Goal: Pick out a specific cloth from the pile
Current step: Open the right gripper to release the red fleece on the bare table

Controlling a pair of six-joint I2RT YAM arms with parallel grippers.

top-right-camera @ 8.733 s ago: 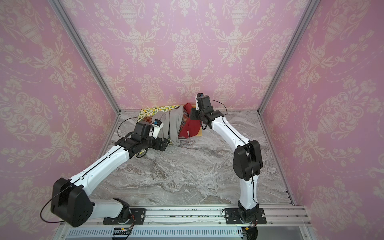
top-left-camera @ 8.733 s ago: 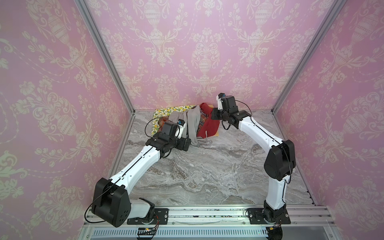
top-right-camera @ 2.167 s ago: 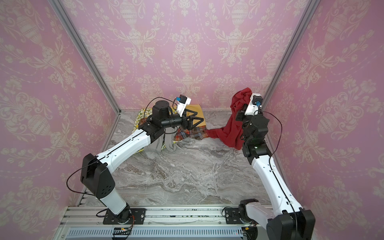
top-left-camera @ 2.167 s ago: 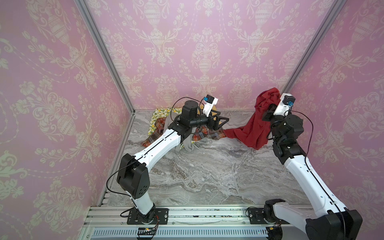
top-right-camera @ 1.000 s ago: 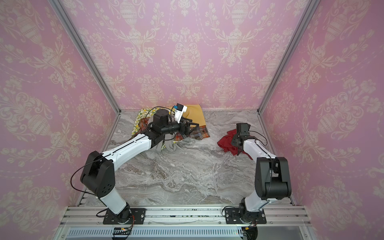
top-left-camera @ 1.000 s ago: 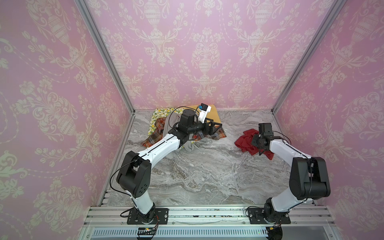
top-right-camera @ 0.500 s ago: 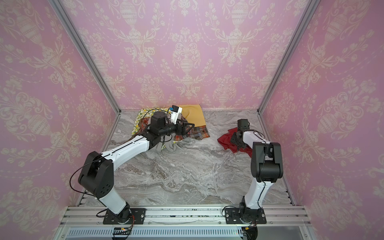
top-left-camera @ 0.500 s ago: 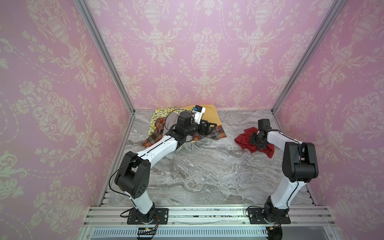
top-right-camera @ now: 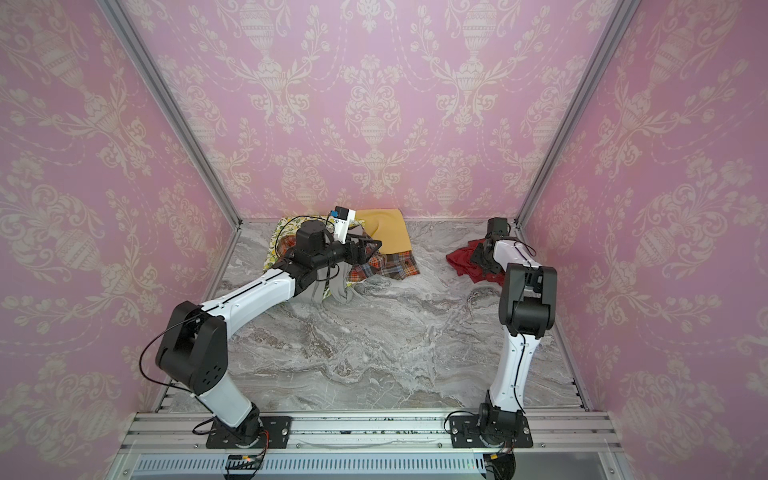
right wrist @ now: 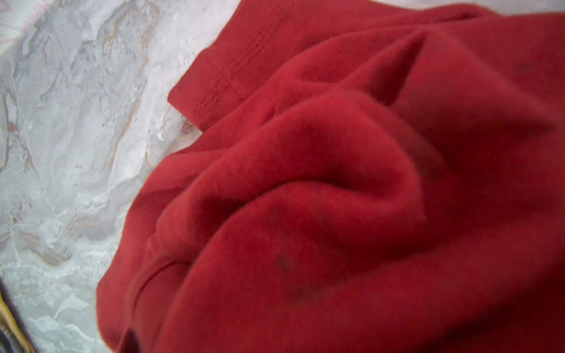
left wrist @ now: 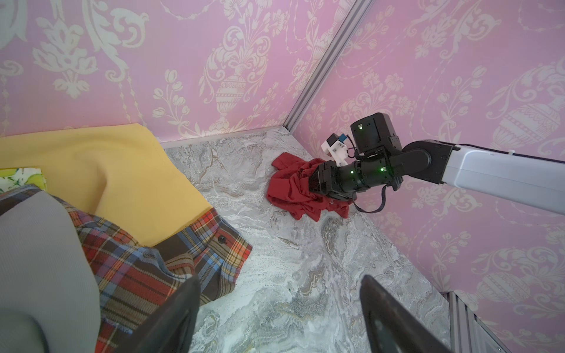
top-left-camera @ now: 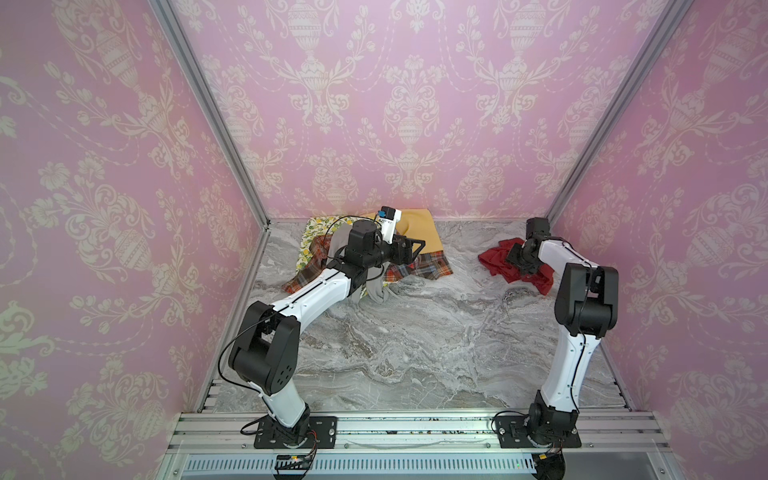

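Down from where the right arm [top-left-camera: 557, 253] had it hoisted a couple of seconds back, the cloth [top-left-camera: 494, 259] now lies bunched on the marble-patterned worktop [top-left-camera: 415, 340] near the far right corner, well apart from the pile [top-left-camera: 320, 253] at the far left. That arm has folded up on itself since then, elbow high, with its tip pressed down into the red folds. Both top views show the black wrist right on the cloth [top-right-camera: 459, 259], and the right wrist view is filled with crumpled dark red fabric [right wrist: 305, 214] and a stitched hem. From where I stand I cannot tell whether the right jaws are clenched on it or let go, because the folds hide them. The left arm [top-left-camera: 320, 295] has drawn back a little and reaches out over the pile. The left jaws are spread wide with nothing between them, poised above the edge of the red-orange plaid cloth [left wrist: 137, 269]. Beyond the plaid lies the plain yellow cloth [top-left-camera: 419, 232], against the far wall. A lemon-print cloth [top-left-camera: 309, 241] shows at the pile's left side, and a grey garment [top-left-camera: 376, 291] trails toward the near edge.
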